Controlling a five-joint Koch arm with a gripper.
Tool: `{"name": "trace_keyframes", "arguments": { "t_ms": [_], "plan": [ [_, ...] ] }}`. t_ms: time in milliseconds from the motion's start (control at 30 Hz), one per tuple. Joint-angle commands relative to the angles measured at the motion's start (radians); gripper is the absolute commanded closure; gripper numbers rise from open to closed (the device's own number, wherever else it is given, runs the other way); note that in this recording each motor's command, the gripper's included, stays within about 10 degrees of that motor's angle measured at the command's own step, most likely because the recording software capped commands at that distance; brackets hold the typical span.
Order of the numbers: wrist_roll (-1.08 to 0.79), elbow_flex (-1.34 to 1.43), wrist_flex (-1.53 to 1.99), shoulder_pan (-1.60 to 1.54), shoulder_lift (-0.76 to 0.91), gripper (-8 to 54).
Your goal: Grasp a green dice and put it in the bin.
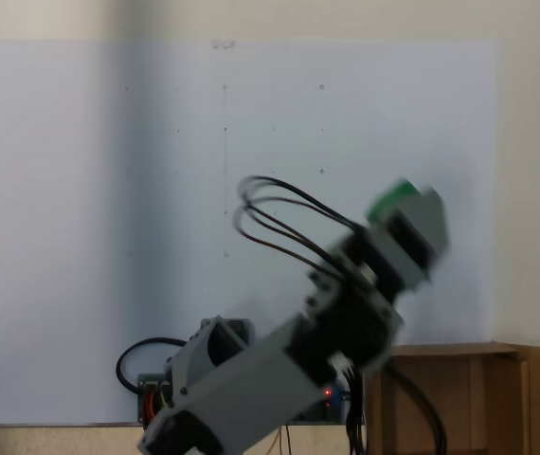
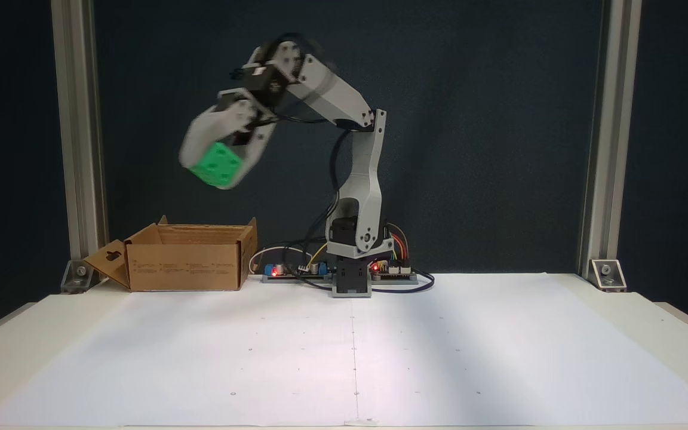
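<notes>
1. The work surface is a tabletop (image 2: 648,334) with a cream edge, covered across most of its width by a large white paper sheet (image 2: 439,358). The sheet carries a thin centre line and a few tiny printed dots, and soft grey shadows fall across it.
2. Behind the table hangs a dark blue-black backdrop (image 2: 499,119), framed by 2 upright aluminium posts, 1 at the left (image 2: 77,131) and 1 at the right (image 2: 604,131), each fixed at its foot with a metal bracket.
3. The arm's base (image 2: 353,278) stands at the back edge of the sheet, with circuit boards showing red lights and coloured wires on either side of it.
4. The gripper (image 2: 215,170) is raised high in the air and blurred. Its pale jaws are closed around the green dice (image 2: 220,164), which shows dots on its face.
5. The dice sits above the bin and well clear of it, roughly over its right half in this fixed view.
6. The bin (image 2: 186,263), a brown cardboard box with upright flaps, rests on the table at the back left; 1 flap hangs out to the left.
7. In a fixed view from above, the dice (image 1: 390,200) appears as a green patch at the arm's tip, and the bin (image 1: 469,398) lies at the lower right corner.
</notes>
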Motion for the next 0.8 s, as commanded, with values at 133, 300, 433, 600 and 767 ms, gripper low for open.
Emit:
{"name": "trace_keyframes", "arguments": {
  "t_ms": [133, 300, 433, 600, 767],
  "plan": [
    [-0.181, -0.041, -0.011, 0.403, 0.038, 34.0],
    [-0.278, -0.041, -0.012, 0.678, 0.035, 34.0],
    [-0.308, -0.041, -0.015, 0.785, -0.026, 33.9],
    [-0.334, -0.041, -0.04, 0.871, -0.135, 34.0],
    [-0.364, -0.041, -0.091, 0.96, -0.244, 34.0]
  ]
}}
